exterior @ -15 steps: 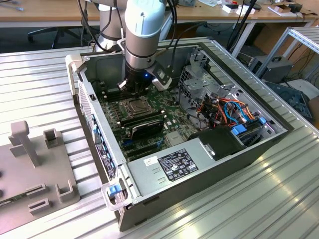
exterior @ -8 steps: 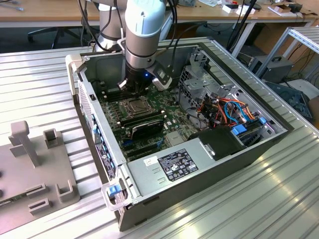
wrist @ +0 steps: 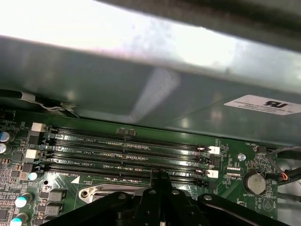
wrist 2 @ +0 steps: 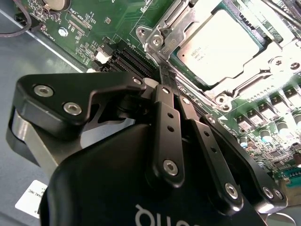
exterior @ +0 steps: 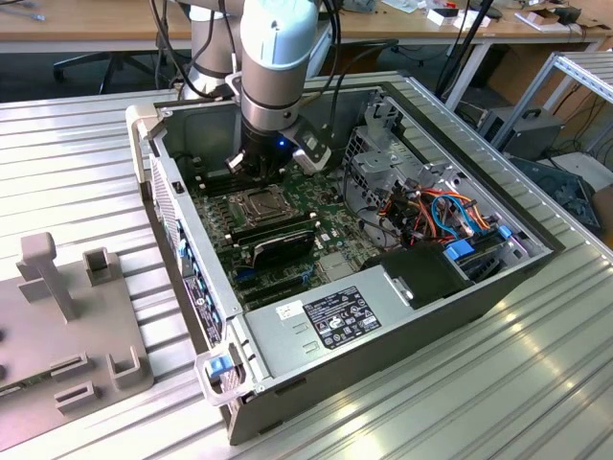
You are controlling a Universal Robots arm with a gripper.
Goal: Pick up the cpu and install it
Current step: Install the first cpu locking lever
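Crowding the closed, empty hand (wrist 2: 162, 77) are memory slots (wrist: 127, 153); the cpu (wrist 2: 218, 44) sits framed in its socket.

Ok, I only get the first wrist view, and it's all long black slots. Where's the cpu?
Observer: In the second wrist view the cpu lies flat, with the shiny metal frame around it.
Operator: Is the gripper holding it?
Observer: No. There the gripper is shut on nothing, by the frame's corner and apart from the cpu.
Operator: And where's all that in the big box?
Observer: In the exterior view the arm reaches down into the open computer case, near its far wall.
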